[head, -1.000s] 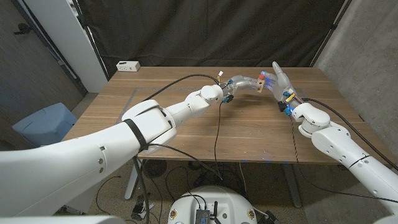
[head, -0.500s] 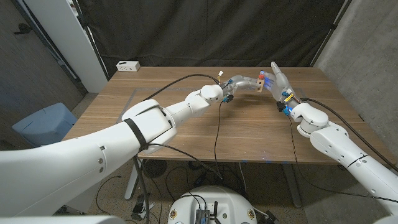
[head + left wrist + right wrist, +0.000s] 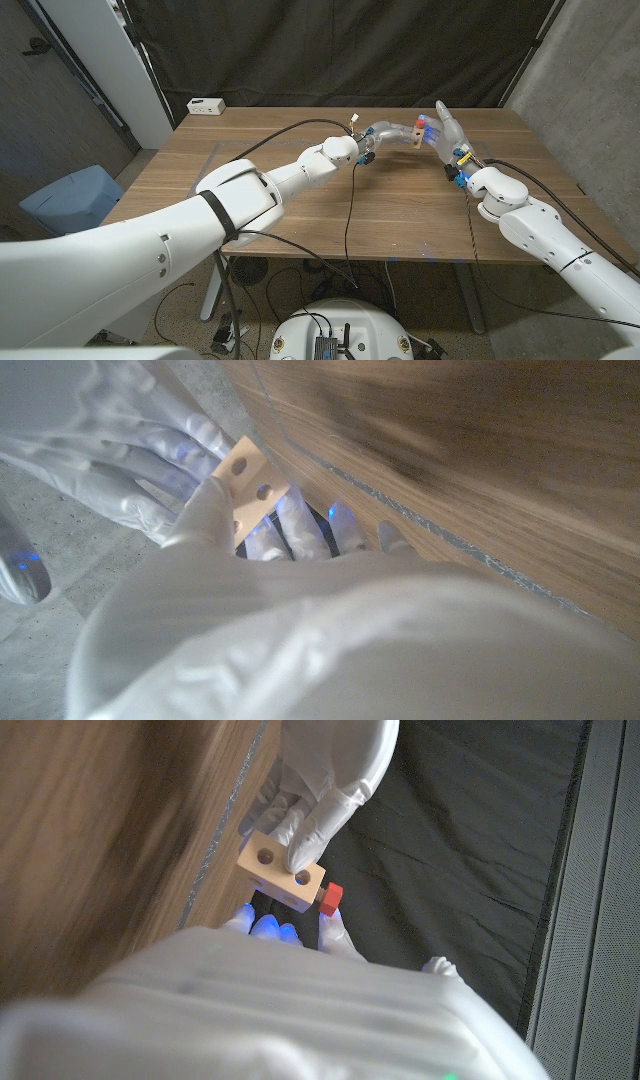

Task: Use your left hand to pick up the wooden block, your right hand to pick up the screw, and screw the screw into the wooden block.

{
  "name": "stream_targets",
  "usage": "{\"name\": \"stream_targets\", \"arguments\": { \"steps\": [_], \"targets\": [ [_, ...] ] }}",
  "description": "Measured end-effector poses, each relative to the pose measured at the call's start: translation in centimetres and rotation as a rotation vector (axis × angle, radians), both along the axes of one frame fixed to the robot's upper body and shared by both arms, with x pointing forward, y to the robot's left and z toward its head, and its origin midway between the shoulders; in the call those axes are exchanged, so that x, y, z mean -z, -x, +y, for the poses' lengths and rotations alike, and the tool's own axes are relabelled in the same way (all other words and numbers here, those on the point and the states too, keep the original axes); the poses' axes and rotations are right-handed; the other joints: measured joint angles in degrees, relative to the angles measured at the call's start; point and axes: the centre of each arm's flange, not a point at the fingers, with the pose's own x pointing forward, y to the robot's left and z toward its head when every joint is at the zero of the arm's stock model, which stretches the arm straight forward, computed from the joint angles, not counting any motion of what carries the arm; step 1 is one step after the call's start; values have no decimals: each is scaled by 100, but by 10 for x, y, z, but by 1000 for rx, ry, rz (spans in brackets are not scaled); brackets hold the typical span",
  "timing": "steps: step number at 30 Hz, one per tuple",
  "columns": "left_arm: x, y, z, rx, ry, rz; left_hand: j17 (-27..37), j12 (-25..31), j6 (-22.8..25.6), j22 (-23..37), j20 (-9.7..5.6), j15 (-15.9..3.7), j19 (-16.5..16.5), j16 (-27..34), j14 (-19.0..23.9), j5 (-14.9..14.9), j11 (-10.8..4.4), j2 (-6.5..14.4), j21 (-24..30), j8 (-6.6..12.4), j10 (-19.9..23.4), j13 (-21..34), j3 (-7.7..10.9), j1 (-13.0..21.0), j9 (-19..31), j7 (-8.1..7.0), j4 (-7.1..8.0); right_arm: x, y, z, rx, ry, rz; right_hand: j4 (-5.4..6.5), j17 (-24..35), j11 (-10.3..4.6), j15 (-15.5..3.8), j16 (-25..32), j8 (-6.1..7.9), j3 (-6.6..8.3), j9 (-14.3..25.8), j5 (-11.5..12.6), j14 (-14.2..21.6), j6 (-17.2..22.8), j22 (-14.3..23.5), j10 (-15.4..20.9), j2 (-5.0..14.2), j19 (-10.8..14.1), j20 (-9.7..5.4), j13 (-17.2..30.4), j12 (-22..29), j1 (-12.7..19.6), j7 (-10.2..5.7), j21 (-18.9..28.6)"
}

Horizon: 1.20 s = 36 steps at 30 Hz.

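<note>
The left hand (image 3: 385,131) grips the wooden block (image 3: 281,872) above the far part of the wooden table (image 3: 300,205). The block's long axis stands roughly upright. The red screw (image 3: 330,899) sticks out of the block's end, and the right hand's fingers are open beside it. A white box (image 3: 206,105) sits at the table's far left corner, before a black curtain (image 3: 340,50).

pale tan wooden block (image 3: 281,871); red screw (image 3: 330,899); white fingers (image 3: 305,830).
</note>
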Motion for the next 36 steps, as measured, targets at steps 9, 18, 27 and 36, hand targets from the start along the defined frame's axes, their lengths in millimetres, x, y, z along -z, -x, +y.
{"name": "stream_targets", "arguments": {
  "steps": [9, 18, 27, 36],
  "targets": [
    [0, -1, -1, -5, 0, 7, 0, 0, 1, 0, 0, 0, 0, 0, 0, 0, 0, -21, 0, 0, 0, 0, 3, 21, 1, -1, 2, 2, 3, -1, 4, -1, 5, 0, 0, 0, 0, 0, -2, 0, -1, 0, 0, 0, 0, 0, 0, 0, 0, 0, 0, 0, 0, 0],
    [1, -1, -1, -11, 1, 14, 0, 0, 1, 0, 0, 4, 0, 0, 4, -6, 0, -20, 0, 0, 0, 0, 4, 20, 1, -1, 2, 3, 5, -2, 8, -2, 11, 0, 0, -15, 0, 0, 12, 0, -1, 0, 0, 0, 0, -7, 0, 0, 0, 0, 0, 0, 0, 0],
    [1, -2, -1, -20, 1, 21, 0, 0, 1, 0, 0, 11, 0, 0, 11, -12, 0, -19, 0, 0, 0, 0, 4, 19, -1, -1, 2, 5, 6, -3, 11, -5, 16, 20, 1, -42, 0, 0, 12, 21, -3, 0, 0, 0, 0, 21, 0, 0, 0, 0, 7, 0, 0, 0],
    [1, -2, -2, -25, 2, 26, 0, 0, 1, 0, 0, 11, 0, 0, 11, 6, 0, -12, 0, 0, 0, 0, 4, 11, -4, -1, 2, 7, 7, -3, 14, -6, 21, 20, 0, -42, 0, 0, 12, 21, 1, 0, 0, 7, 0, 21, 0, 0, 0, 0, 22, 0, -7, 0]
  ]
}}
